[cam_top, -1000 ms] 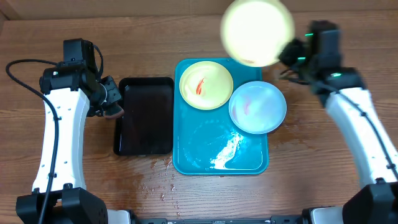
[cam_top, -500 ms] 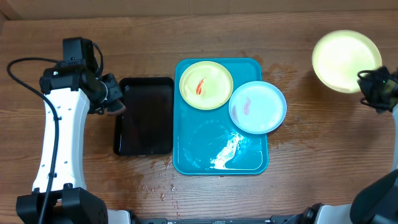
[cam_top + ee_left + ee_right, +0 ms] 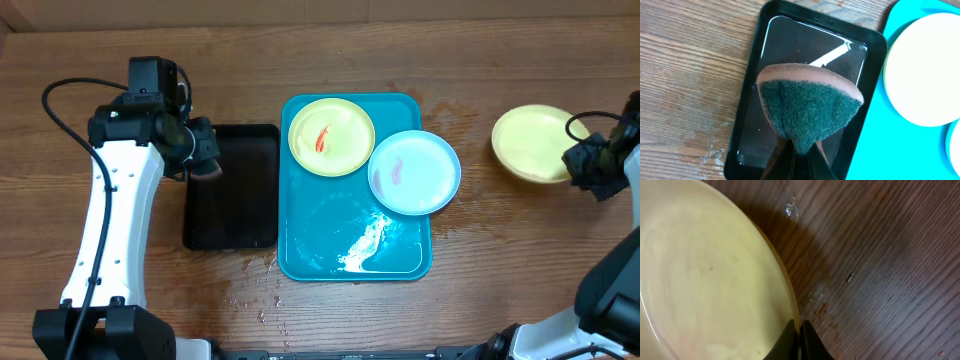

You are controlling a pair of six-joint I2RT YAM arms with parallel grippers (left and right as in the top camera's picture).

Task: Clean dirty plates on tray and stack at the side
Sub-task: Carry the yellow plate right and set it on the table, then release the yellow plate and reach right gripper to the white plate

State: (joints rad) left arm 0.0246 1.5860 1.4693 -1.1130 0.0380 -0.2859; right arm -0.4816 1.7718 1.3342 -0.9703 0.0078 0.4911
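Sponge (image 3: pixel 810 107) grasped in left pincer (image 3: pixel 796 155) over black tray (image 3: pixel 235 205), right pincer (image 3: pixel 799 330) clenched on yellow-green plate (image 3: pixel 528 140) rim (on or just above bench (image 3: pixel 500 265), unclear), right of teal tray (image 3: pixel 330 245) holding two smeared plates (image 3: pixel 332 135).

The overhead camera is looking straight down on the table (image 3: pixel 480 300), far enough off to be taking in its whole width. The left wrist camera is facing down, close over the black tray (image 3: pixel 790 40) and the tray (image 3: pixel 880 145) edge. The right wrist camera is sitting tight against the plate (image 3: pixel 705 280). Overhead is sharing all three.
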